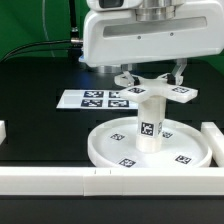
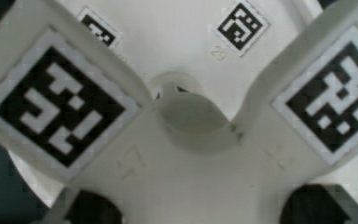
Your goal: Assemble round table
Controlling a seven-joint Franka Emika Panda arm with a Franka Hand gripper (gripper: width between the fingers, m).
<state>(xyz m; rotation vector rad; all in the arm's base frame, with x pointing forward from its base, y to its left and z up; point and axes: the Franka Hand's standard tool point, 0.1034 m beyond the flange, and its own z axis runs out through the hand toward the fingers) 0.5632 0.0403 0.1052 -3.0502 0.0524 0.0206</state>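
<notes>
The round table's white disc (image 1: 110, 148) lies flat on the black table, with small tags on it. Its tagged white post (image 1: 150, 125) stands upright on the disc's hub. My gripper (image 1: 150, 78) is right above the post and shut on a white foot piece (image 1: 185, 95) with flat tagged arms, held level at the post's top. I cannot tell whether piece and post touch. In the wrist view the foot piece (image 2: 194, 120) fills the picture, with its tagged arms and the round post below showing between them. My gripper (image 2: 208, 205) has its dark fingertips (image 2: 96, 207) on either side of it.
The marker board (image 1: 90, 98) lies flat behind the disc on the exterior view's left. White border rails run along the front (image 1: 90, 180) and the exterior view's right (image 1: 214, 140). A small white block (image 1: 3, 130) sits at the left edge.
</notes>
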